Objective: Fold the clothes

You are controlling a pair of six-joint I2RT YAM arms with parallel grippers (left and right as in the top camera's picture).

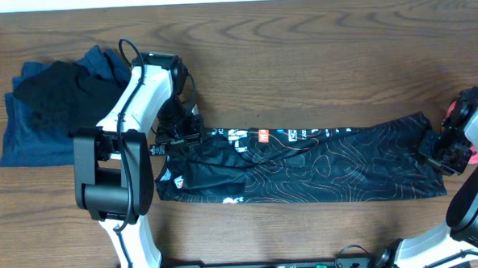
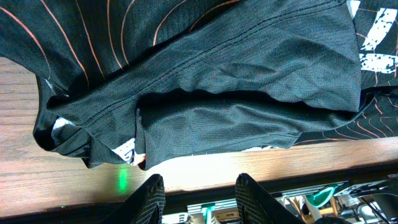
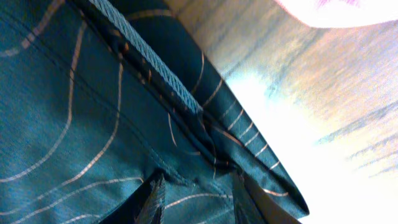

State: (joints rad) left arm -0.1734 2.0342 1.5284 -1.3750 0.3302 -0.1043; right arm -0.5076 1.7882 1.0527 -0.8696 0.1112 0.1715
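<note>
The overhead view is bright and evenly lit, with only soft, faint shadows on the counter (image 1: 316,58). The left wrist view is dimmer but sharp on the shirt (image 2: 249,74), with a small green glint (image 2: 122,180) on the wood. In the right wrist view, strong glare washes out the blurred counter, and the shirt looks teal.

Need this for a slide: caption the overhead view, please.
Left arm and right arm at opposite ends of a black shirt folded lengthwise; blue garments piled nearby.
</note>
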